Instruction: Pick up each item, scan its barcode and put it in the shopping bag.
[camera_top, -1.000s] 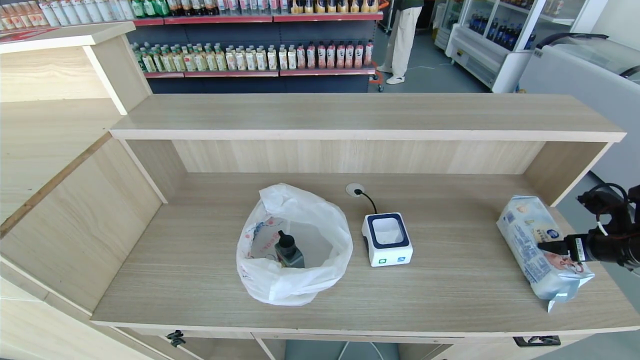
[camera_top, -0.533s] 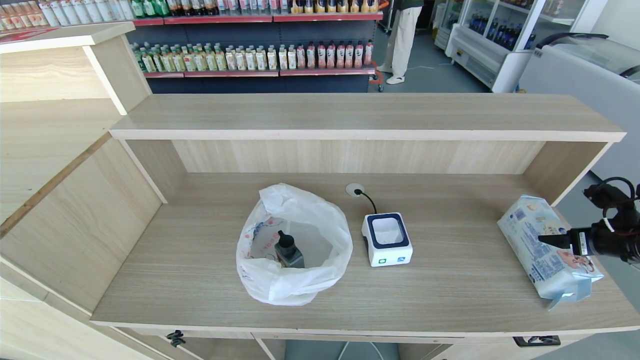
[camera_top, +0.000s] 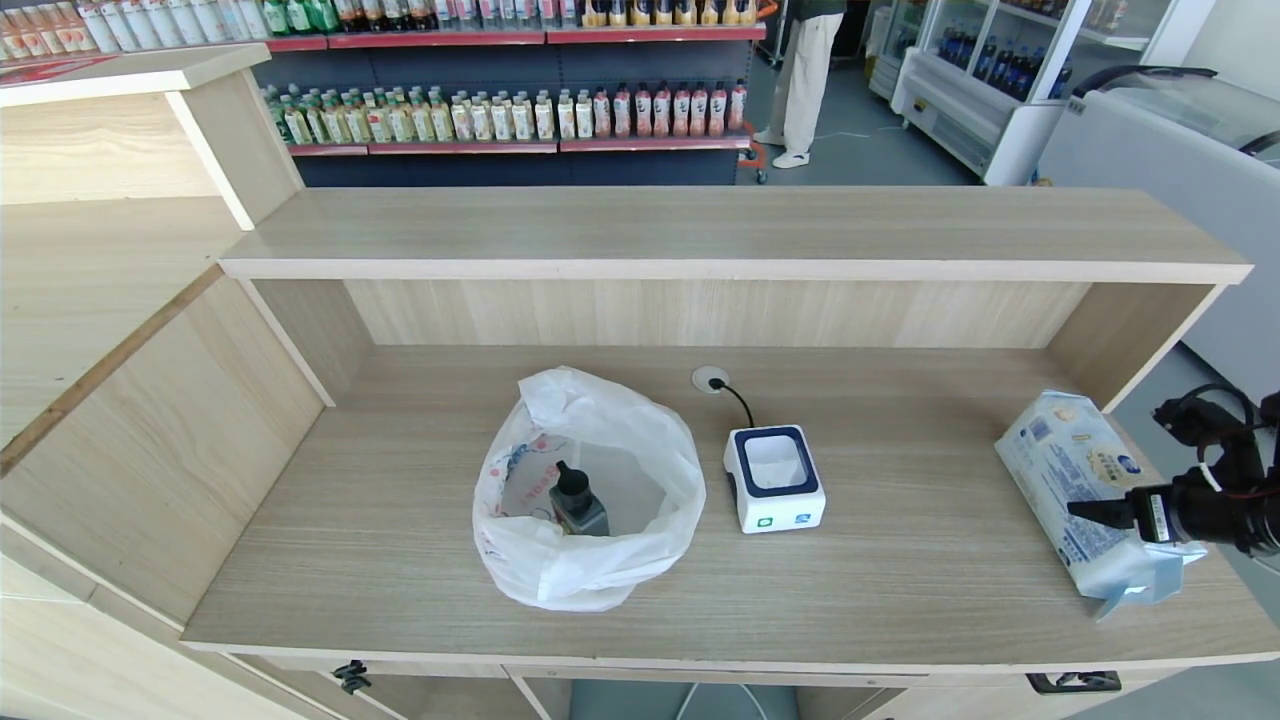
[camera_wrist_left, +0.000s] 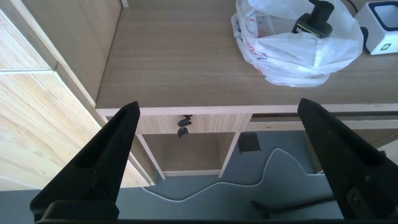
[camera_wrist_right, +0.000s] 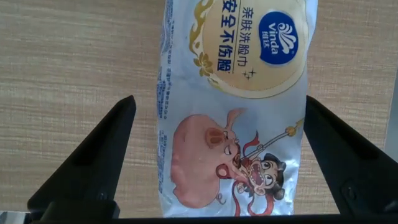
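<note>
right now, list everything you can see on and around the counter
bag: 1, white, middle of the counter, top open
bottle: 1, dark with a black cap, inside the bag
scanner: 1, white with a dark blue rim, right of the bag
cable: 1, black, from the scanner to a hole behind it
pack: 1, white and blue, counter's right end
counter: 1, light wood
shelf bottles: many, mixed colours, shelves behind the counter
left gripper: 1, black, open, in front of the counter
right gripper: 1, black, open, fingers either side of the pack
</note>
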